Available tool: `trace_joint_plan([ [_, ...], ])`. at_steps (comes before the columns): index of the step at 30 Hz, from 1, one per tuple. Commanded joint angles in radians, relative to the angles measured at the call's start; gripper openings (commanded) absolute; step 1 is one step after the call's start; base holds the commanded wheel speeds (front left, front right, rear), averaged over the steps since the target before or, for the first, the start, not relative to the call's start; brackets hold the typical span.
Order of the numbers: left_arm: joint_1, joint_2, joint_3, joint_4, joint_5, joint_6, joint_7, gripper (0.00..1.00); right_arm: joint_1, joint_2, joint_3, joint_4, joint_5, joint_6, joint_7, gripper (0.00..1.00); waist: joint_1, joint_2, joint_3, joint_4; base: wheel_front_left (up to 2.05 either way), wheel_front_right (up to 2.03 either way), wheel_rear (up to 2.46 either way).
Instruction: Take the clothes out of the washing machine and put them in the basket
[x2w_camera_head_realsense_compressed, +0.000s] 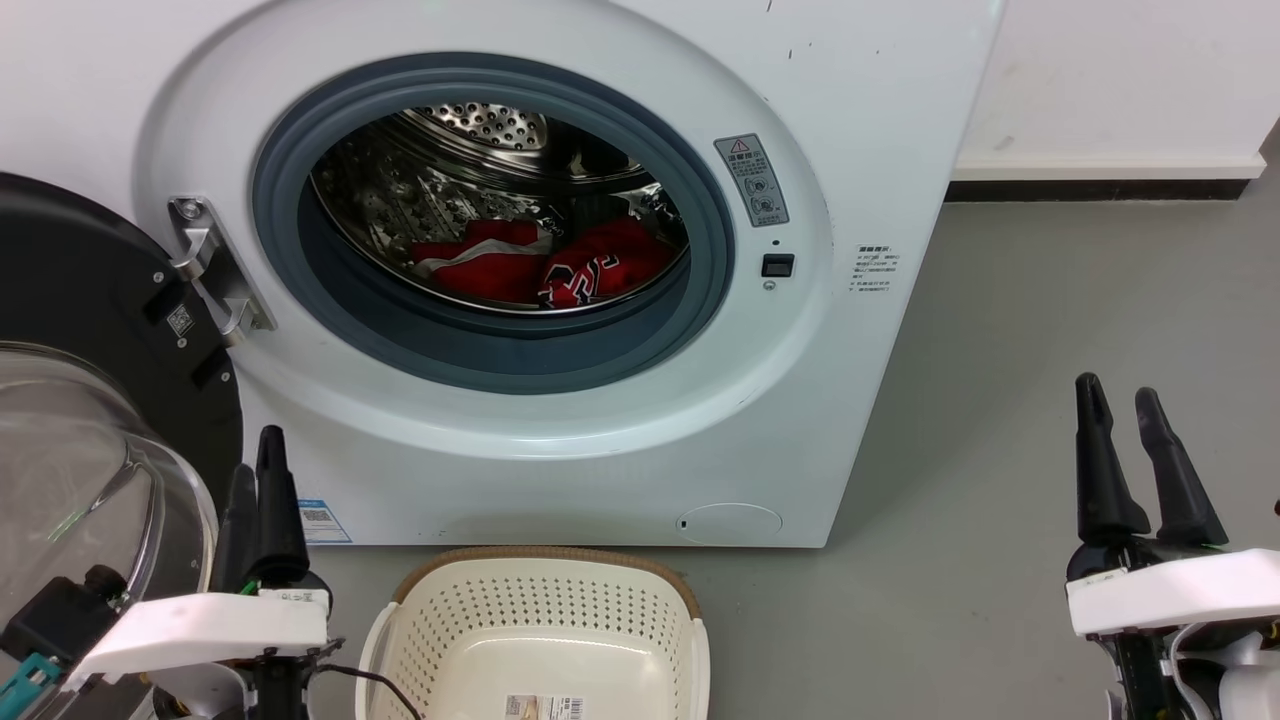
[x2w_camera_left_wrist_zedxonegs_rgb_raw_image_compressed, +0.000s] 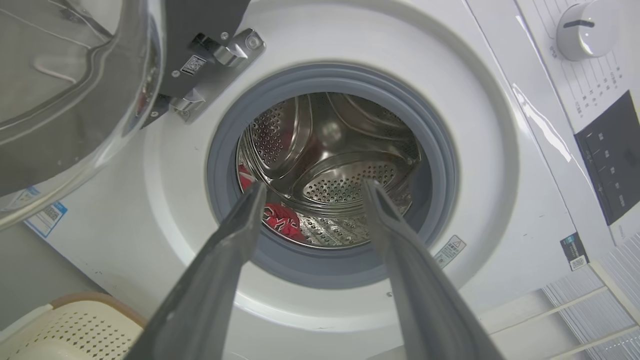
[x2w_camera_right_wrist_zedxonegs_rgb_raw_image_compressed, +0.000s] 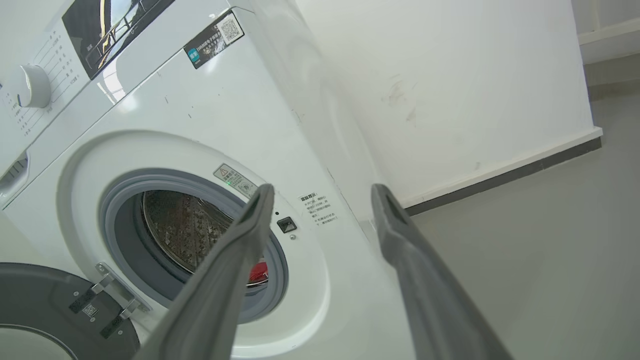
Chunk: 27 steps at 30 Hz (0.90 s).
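The white washing machine (x2w_camera_head_realsense_compressed: 560, 420) stands with its round door (x2w_camera_head_realsense_compressed: 90, 380) swung open to the left. Two red clothes lie at the bottom of the steel drum: a white-striped garment (x2w_camera_head_realsense_compressed: 470, 262) on the left and a jersey with black-and-white lettering (x2w_camera_head_realsense_compressed: 595, 268) on the right. The jersey (x2w_camera_left_wrist_zedxonegs_rgb_raw_image_compressed: 282, 220) also shows through the grey ring in the left wrist view, and a red patch of clothes (x2w_camera_right_wrist_zedxonegs_rgb_raw_image_compressed: 259, 272) in the right wrist view. The cream basket (x2w_camera_head_realsense_compressed: 540, 600) sits on the floor before the machine. My left gripper (x2w_camera_head_realsense_compressed: 257, 470) is open, low left. My right gripper (x2w_camera_head_realsense_compressed: 1120, 395) is open, low right, over bare floor.
Grey floor (x2w_camera_head_realsense_compressed: 1050, 330) stretches to the right of the machine up to a white wall with a dark skirting strip (x2w_camera_head_realsense_compressed: 1100, 188). The open door's glass bowl (x2w_camera_head_realsense_compressed: 70, 470) bulges close beside my left gripper. A control knob (x2w_camera_left_wrist_zedxonegs_rgb_raw_image_compressed: 579, 22) sits on the machine's top panel.
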Motion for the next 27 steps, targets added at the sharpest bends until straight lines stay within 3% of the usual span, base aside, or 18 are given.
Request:
trace_joint_plan([
  [1, -0.001, 0.003, -0.017, -0.034, 0.049, -0.015, -0.014, 1.0, 0.003, -0.005, 0.007, -0.035, -0.06, 0.0, -0.015, 1.0, 0.0, 0.0, 0.001, -0.001, 0.0, 0.0, 0.0],
  [8, 0.009, 0.003, -0.055, -0.073, 0.169, -0.022, -0.032, 1.0, 0.011, -0.004, 0.028, -0.065, -0.164, 0.0, -0.033, 1.0, 0.0, 0.0, 0.003, -0.003, 0.0, 0.0, 0.0],
  [21, 0.023, 0.003, -0.155, -0.139, 0.432, 0.045, -0.07, 1.0, 0.027, -0.005, 0.061, -0.1, -0.346, 0.0, -0.07, 1.0, 0.0, 0.0, 0.01, -0.004, 0.0, 0.0, 0.0],
  [27, 0.027, 0.006, -0.189, -0.142, 0.526, 0.056, -0.085, 1.0, 0.037, -0.004, 0.07, -0.11, -0.418, 0.0, -0.087, 1.0, 0.0, 0.0, 0.015, -0.004, 0.0, 0.0, 0.0],
])
